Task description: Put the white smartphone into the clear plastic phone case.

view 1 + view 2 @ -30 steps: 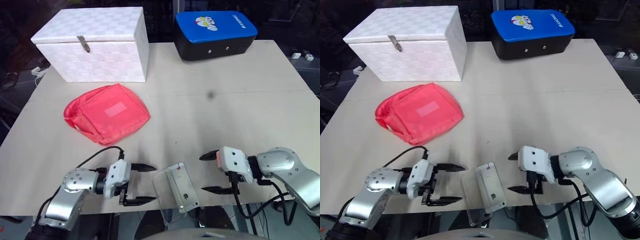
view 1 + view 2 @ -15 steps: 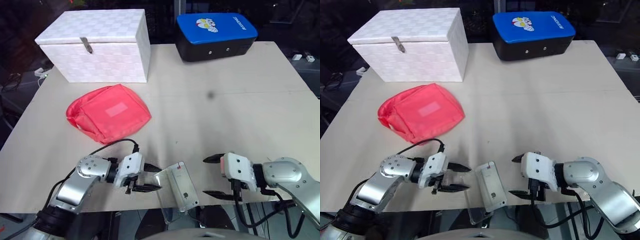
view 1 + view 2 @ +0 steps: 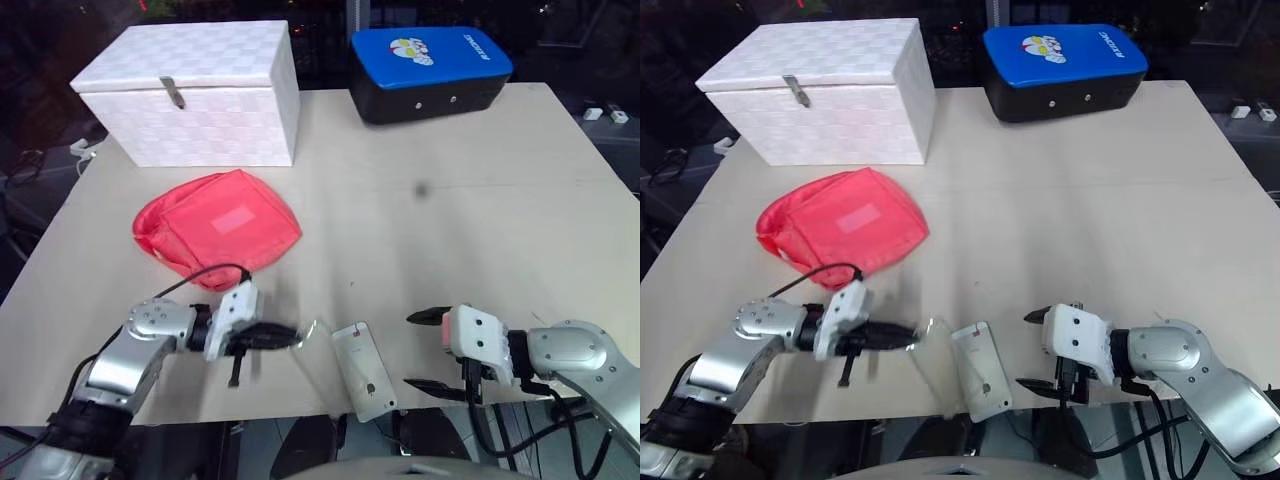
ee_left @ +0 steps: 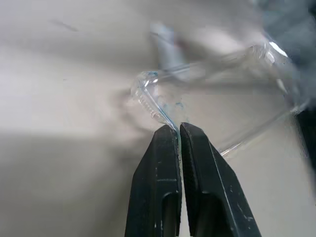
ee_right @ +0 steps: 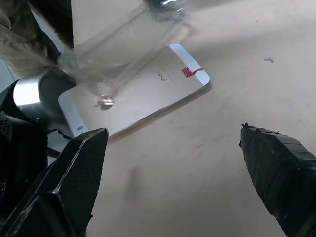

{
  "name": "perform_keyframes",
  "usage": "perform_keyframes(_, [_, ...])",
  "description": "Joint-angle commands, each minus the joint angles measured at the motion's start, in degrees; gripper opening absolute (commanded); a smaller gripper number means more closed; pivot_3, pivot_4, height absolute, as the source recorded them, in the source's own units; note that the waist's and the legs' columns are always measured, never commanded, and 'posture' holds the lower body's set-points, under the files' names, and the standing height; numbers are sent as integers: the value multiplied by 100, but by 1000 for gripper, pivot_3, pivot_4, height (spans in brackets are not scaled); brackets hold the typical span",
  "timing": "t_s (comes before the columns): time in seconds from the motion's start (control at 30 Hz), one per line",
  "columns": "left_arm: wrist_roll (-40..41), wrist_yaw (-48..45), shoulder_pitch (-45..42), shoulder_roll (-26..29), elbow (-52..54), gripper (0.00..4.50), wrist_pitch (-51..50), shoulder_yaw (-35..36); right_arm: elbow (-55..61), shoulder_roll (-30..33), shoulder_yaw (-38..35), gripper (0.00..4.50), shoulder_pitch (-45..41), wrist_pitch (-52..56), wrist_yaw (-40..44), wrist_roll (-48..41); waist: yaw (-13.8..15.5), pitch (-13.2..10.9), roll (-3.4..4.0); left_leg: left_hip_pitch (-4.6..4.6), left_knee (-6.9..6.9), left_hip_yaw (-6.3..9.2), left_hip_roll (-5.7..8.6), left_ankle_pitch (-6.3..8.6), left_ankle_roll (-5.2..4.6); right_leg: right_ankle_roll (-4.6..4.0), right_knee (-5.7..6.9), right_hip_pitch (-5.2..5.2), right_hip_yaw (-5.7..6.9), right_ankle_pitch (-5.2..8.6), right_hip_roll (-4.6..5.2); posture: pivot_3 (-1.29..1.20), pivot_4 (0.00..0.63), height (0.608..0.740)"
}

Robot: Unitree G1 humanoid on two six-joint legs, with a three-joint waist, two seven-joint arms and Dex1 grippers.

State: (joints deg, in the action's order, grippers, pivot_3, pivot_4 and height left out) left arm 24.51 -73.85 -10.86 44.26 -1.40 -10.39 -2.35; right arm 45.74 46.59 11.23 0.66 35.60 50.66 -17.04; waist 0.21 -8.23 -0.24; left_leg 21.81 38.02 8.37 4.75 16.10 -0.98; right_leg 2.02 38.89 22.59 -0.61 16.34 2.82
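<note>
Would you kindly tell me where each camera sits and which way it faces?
Left and right eye views: on the head, looking down over the beige table and both arms.
Left wrist view: along the left pincer, shut on the clear plastic phone case.
Right wrist view: along the open right pincer, toward the white smartphone.
Both wrist views share the case.

White checkered box (image 3: pixel 195 92), red pouch (image 3: pixel 217 226), blue-topped black case (image 3: pixel 430 70), beige surface (image 3: pixel 470 220), pale phone (image 3: pixel 364 369).

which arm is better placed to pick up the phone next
Right. The right tool is open beside the phone at the table's near edge, while the left tool is shut on the clear case's rim.
</note>
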Motion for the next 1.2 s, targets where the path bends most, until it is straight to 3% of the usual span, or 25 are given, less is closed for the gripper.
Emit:
perform_keyframes(0.03, [46, 464, -1104, -176, -927, 66, 431, 665, 66, -89, -192, 4500, -68, -110, -78, -170, 46, 0, -3, 2, 14, 2, -1, 0, 0, 0, 2, -1, 3, -1, -3, 0, 150, 740])
perform_keyframes(0.2, [-182, 622, -2068, -533, -1652, 66, 1504, 884, -58, -229, -126, 4500, -102, -213, -222, -131, 29, -3, -13, 13, 30, -8, 8, 2, -2, 5, -4, -2, -12, -2, 3, 0, 150, 740])
perform_keyframes(0.33, [-390, 463, -1875, -757, -1281, 66, 2085, 671, -154, -306, 31, 4500, -118, -284, -304, -14, -31, -4, -13, 23, 24, -11, 8, 5, -5, 4, -7, 13, -17, -2, 5, 0, 150, 740])
perform_keyframes(0.43, [-1064, 287, -1416, -663, -1169, 66, 3201, 270, -240, -302, 101, 4500, -134, -382, -338, 102, -104, -4, -13, 21, 20, -12, 8, 5, -5, 4, -6, 12, -20, -2, 5, 0, 150, 740])
perform_keyframes(0.5, [-1666, 263, -1097, -494, -1324, 656, 4178, -9, -270, -316, 114, 4500, -138, -410, -362, 129, -106, -4, -13, 18, 22, -14, 8, 4, -5, 4, -3, 11, -24, -2, 4, 0, 150, 740])
perform_keyframes(0.53, [-1696, 154, -903, -449, -1349, 856, 4521, -84, -281, -311, 130, 4500, -145, -420, -348, 130, -108, -4, -13, 17, 23, -14, 8, 4, -5, 4, -1, 11, -24, -2, 4, 0, 150, 740])
perform_keyframes(0.63, [-1374, -135, -459, -315, -1307, 2199, 4915, -177, -296, -287, 162, 4500, -142, -444, -313, 126, -90, -4, -11, 11, 20, -17, 5, 4, -5, 3, 1, 9, -28, -2, 3, 0, 150, 740])
perform_keyframes(0.8, [-288, -365, -140, -36, -781, 4458, 3568, 42, -313, -261, 186, 4500, -101, -399, -264, 60, -24, -6, -14, 18, 26, -12, 5, 5, -8, 4, 0, 8, -17, -2, 4, 0, 150, 740])
perform_keyframes(0.93, [1029, -90, -82, 352, 74, 4458, 939, 265, -413, -305, 294, 4500, -137, -421, -225, 88, -85, -6, -13, 15, 26, -12, 5, 6, -10, 5, 2, 6, -18, -2, 4, 0, 150, 740])
perform_keyframes(1.0, [1015, 53, -221, 436, 309, 4458, 407, 209, -436, -333, 378, 4500, -187, -330, -234, 88, -100, -6, -13, 14, 26, -12, 5, 6, -10, 5, 5, 6, -19, -2, 2, 0, 150, 740])
perform_keyframes(1.1, [1087, -155, -348, 496, 724, 4458, -101, 67, -390, -297, 514, 4500, -263, -80, -60, -127, -99, -7, -14, 13, 26, -12, 5, 5, -8, 5, 6, 6, -20, -2, 0, 0, 150, 740])
perform_keyframes(1.2, [841, -935, -290, 432, 830, 4458, 486, -129, -421, -280, 523, 4500, -296, -37, 14, -211, -104, -7, -13, 13, 26, -13, 5, 5, -8, 5, 3, 6, -23, -2, 0, 0, 150, 740])
